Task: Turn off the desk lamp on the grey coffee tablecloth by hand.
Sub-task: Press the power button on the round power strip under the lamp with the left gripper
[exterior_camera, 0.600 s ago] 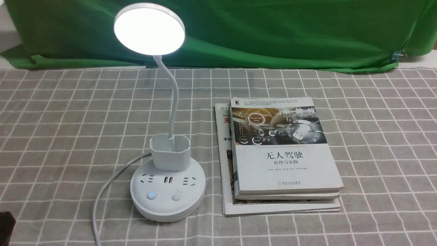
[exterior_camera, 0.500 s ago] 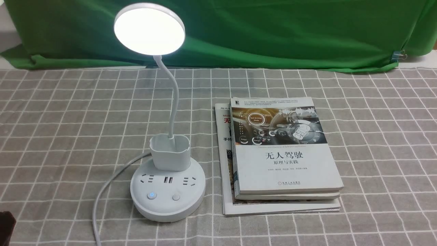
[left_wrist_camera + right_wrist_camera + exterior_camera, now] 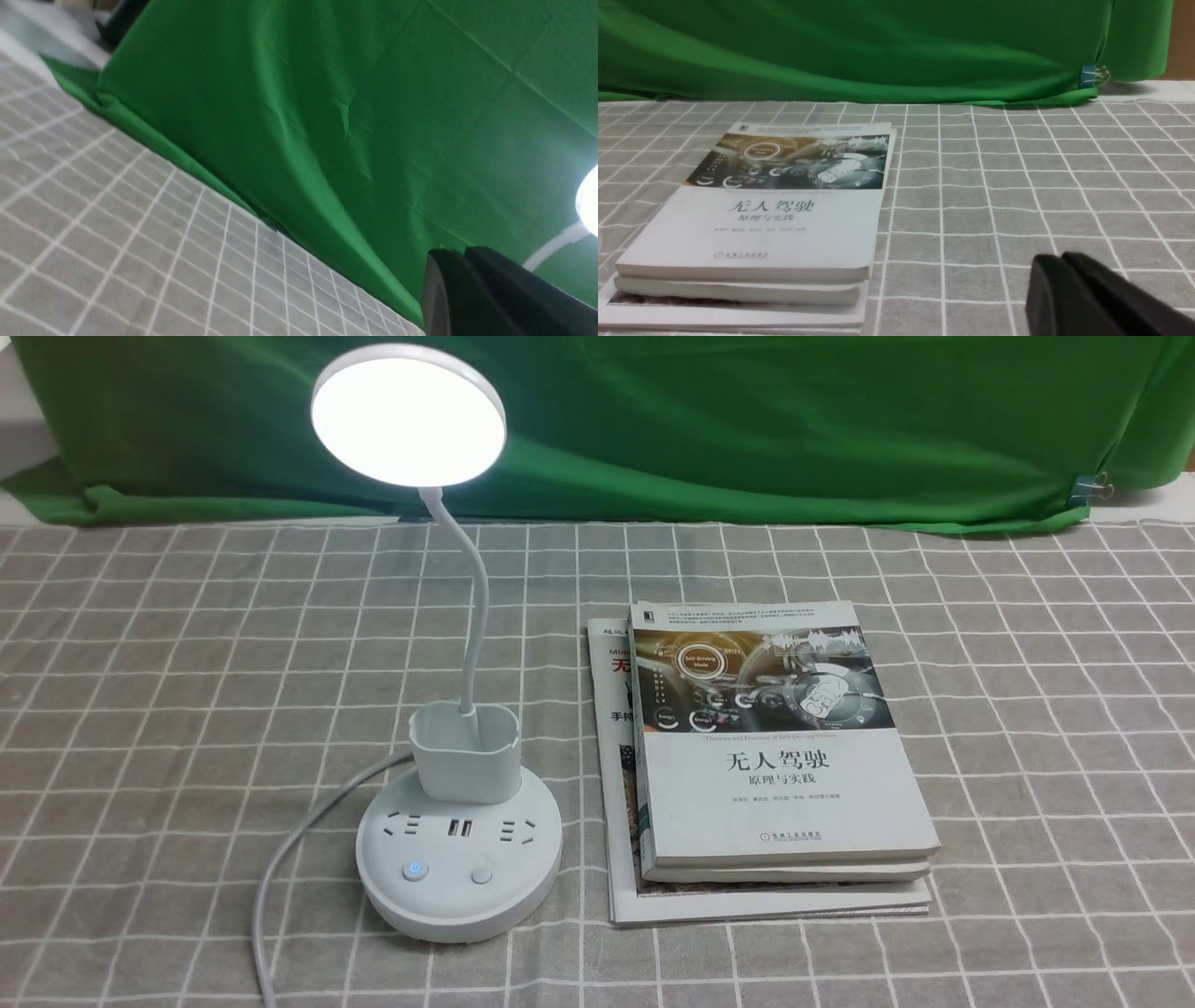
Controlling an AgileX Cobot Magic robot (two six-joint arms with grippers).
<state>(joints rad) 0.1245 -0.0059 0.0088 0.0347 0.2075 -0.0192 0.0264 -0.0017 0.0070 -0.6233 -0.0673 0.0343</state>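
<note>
The white desk lamp stands on the grey coffee tablecloth, left of centre, with its round head glowing. On its base, the left button is lit blue and the right button is plain. Neither hand shows in the front view. My left gripper is shut and empty, tilted toward the green backdrop, with the glowing lamp head at the picture's edge. My right gripper is shut and empty, low over the checked cloth, beside the books.
A stack of books lies just right of the lamp base, and shows in the right wrist view as books. The lamp's white cord runs off toward the front left. A green cloth hangs along the back, clipped at right.
A dark tip at the front view's bottom left corner has slipped out of the picture. The lamp stays lit and nothing on the table has moved.
</note>
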